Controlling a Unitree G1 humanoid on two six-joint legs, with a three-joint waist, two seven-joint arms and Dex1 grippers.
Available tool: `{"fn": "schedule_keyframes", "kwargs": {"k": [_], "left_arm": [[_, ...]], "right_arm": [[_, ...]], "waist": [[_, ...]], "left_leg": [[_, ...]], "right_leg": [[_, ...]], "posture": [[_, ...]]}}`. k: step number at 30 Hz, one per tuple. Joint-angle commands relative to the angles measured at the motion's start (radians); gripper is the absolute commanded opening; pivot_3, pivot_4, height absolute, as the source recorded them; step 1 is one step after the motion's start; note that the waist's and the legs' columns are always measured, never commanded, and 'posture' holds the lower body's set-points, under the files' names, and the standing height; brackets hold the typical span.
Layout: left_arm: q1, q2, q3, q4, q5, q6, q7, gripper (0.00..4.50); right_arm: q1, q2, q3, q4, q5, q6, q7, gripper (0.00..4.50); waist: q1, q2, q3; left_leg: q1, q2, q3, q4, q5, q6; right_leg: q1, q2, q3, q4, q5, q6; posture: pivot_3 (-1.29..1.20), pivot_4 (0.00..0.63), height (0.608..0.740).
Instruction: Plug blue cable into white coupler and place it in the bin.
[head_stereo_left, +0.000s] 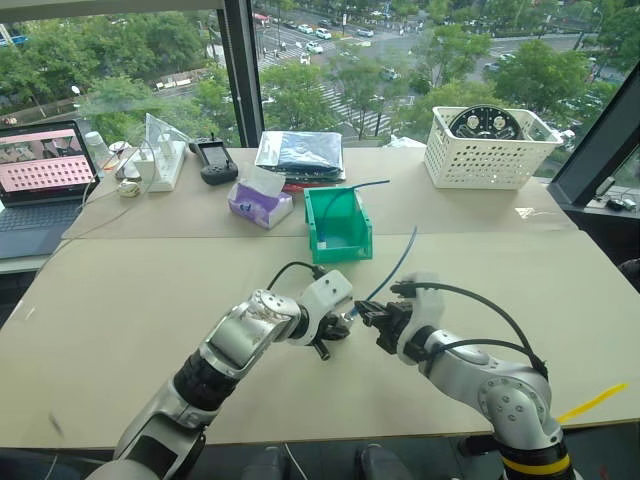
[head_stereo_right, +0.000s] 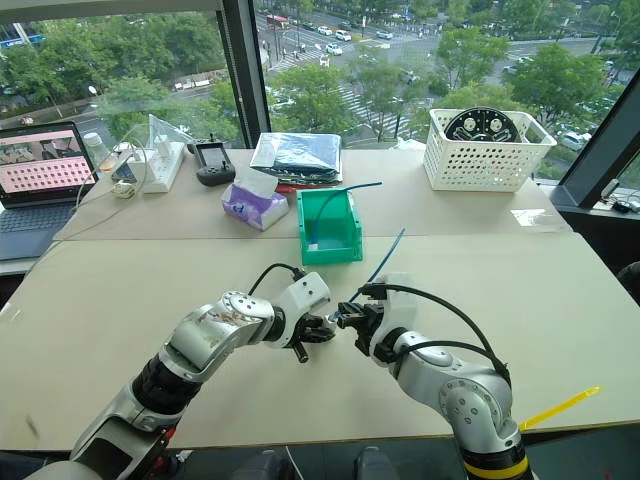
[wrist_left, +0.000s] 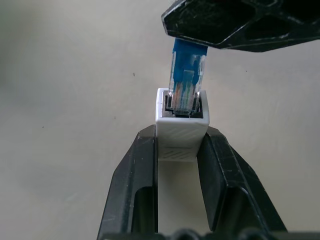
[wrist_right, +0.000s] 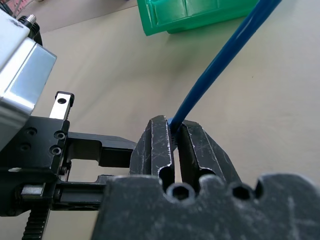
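Observation:
My left gripper (wrist_left: 180, 137) is shut on the white coupler (wrist_left: 181, 125), a small boxy block pinched between its two black fingers. The clear plug (wrist_left: 186, 92) of the blue cable sits at the coupler's socket opening. Just behind the plug, my right gripper (wrist_right: 175, 125) is shut on the blue cable (wrist_right: 225, 55). The cable's free length rises up and away (head_stereo_left: 400, 262). Both grippers meet tip to tip above the near middle of the table, left gripper (head_stereo_left: 343, 320) facing right gripper (head_stereo_left: 372, 316). The green bin (head_stereo_left: 338, 238) stands beyond them, its low cut-out front toward me.
Another thin blue cable (head_stereo_left: 352, 187) sticks out of the bin. Behind it lie a purple tissue pack (head_stereo_left: 260, 202), a dark bag (head_stereo_left: 300, 152) and a black handset (head_stereo_left: 215, 160). A white lattice basket (head_stereo_left: 490, 155) stands at the back right, a laptop (head_stereo_left: 40, 180) at the far left.

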Motion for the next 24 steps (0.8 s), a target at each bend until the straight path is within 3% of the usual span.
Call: {"fn": "schedule_keyframes", "kwargs": {"k": [1,24], "left_arm": [[-0.046,-0.027,0.043,-0.063,-0.036,0.013,0.01,0.63],[-0.092,-0.048,0.054,-0.07,-0.088,0.047,0.06,0.63]], "right_arm": [[0.002,-0.002,0.041,-0.008,-0.034,0.068,0.014,0.0],[-0.05,0.043,0.052,-0.05,-0.107,0.255,0.084,0.0]], "waist": [[0.0,0.0,0.0],[0.001,0.0,0.0]], "left_leg": [[0.0,0.0,0.0,0.0,0.0,0.0],[0.0,0.0,0.0,0.0,0.0,0.0]], "right_leg": [[0.0,0.0,0.0,0.0,0.0,0.0],[-0.001,0.0,0.0,0.0,0.0,-0.001]], "posture": [[0.0,0.15,0.74],[0.0,0.15,0.74]]}}
